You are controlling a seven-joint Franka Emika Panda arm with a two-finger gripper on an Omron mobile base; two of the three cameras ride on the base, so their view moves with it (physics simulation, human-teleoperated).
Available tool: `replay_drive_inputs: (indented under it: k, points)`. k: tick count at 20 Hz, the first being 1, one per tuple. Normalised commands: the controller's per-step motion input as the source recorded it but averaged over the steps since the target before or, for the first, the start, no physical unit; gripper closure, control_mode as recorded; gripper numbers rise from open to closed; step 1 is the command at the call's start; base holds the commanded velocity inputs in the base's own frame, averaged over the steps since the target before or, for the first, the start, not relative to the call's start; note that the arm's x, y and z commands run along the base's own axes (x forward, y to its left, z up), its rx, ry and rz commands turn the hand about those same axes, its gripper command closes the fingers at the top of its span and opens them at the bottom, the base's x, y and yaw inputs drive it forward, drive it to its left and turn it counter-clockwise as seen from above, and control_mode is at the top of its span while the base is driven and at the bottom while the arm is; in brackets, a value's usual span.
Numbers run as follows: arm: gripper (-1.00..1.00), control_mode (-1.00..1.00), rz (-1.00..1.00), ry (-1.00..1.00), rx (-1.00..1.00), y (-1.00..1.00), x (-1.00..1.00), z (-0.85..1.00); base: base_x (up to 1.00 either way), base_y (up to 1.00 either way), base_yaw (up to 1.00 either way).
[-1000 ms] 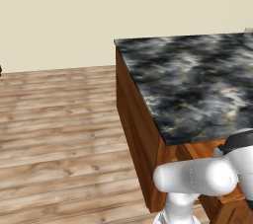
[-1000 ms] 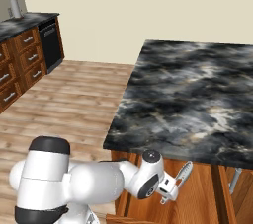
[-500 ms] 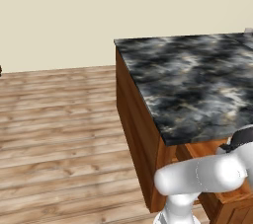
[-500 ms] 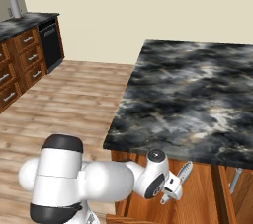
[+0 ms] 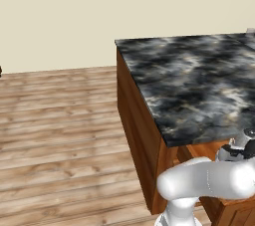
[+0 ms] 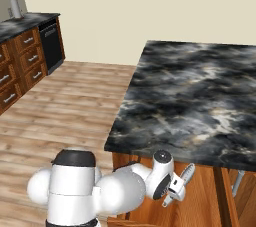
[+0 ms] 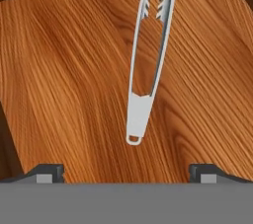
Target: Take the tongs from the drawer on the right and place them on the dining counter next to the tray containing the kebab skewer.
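Note:
The silver tongs (image 7: pixel 148 60) lie on an orange-brown wooden surface, loop end toward me and toothed tips far. My gripper (image 7: pixel 126 173) is open, its dark fingertips (image 7: pixel 49 172) spread wide on either side of the loop end and not touching it. In the right base view the tongs (image 6: pixel 184 178) show just beyond my gripper (image 6: pixel 172 196), below the edge of the dining counter (image 6: pixel 200 91). The counter's black marbled slab (image 5: pixel 199 85) also spreads across the left base view. The tray and the kebab skewer are out of view.
The counter's reddish-brown wooden base (image 5: pixel 137 135) drops to a pale plank floor (image 5: pixel 60 135). Dark wood cabinets with drawers (image 6: pixel 20 66) and a black appliance (image 6: pixel 50 43) line the far left wall. A metal handle (image 6: pixel 238 181) hangs under the counter at the right.
The arm's elbow and shoulder have swung and the hand has edged slightly right under the counter edge. The tongs have stayed about where they were.

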Motion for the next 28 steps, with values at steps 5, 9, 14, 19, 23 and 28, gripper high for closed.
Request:
replay_drive_inputs:
  k: [5, 9, 14, 19, 23, 28]
  points:
    - [-1.0, -1.0, -0.03, 0.03, 0.05, -0.17, 0.14, -0.15, 0.0, 0.0, 0.0]
    - [-1.0, -1.0, -0.06, 0.12, 0.01, -0.14, 0.4, -0.15, 0.0, 0.0, 0.0]
    - [-1.0, -1.0, -0.06, 0.02, 0.0, -0.03, 0.34, -0.27, 0.0, 0.0, 0.0]
    - [-1.0, -1.0, -0.03, 0.01, 0.0, -0.08, 0.15, -0.33, 0.0, 0.0, 0.0]
    - [-1.0, -1.0, -0.01, 0.02, 0.01, -0.18, 0.07, -0.31, 0.0, 0.0, 0.0]
    - [-1.0, -1.0, -0.01, 0.02, 0.01, -0.21, 0.08, -0.24, 0.0, 0.0, 0.0]
